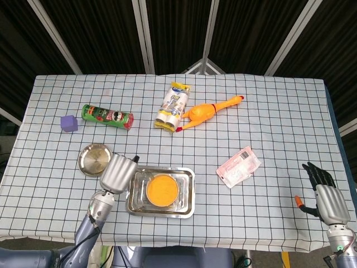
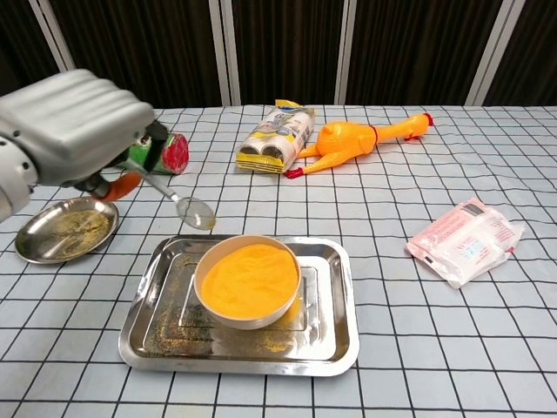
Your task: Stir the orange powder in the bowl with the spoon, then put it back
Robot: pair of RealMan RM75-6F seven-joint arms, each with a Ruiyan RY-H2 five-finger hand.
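Observation:
A white bowl (image 2: 248,280) full of orange powder stands in a steel tray (image 2: 341,344) near the table's front edge, also seen as the bowl (image 1: 162,190) in the head view. My left hand (image 2: 74,131) holds a clear spoon (image 2: 193,212) by its handle. The spoon's scoop hangs in the air just left of and above the bowl's rim, over the tray's far left corner. In the head view my left hand (image 1: 117,173) sits between the tray and a small round steel plate (image 1: 95,159). My right hand (image 1: 324,194) rests open at the front right, holding nothing.
The small steel plate (image 2: 65,231) with powder traces lies left of the tray. Behind it lie a green chip can (image 1: 107,116) and a purple cube (image 1: 68,123). A snack bag (image 2: 278,135), a rubber chicken (image 2: 357,138) and a pink packet (image 2: 466,239) lie further back and right.

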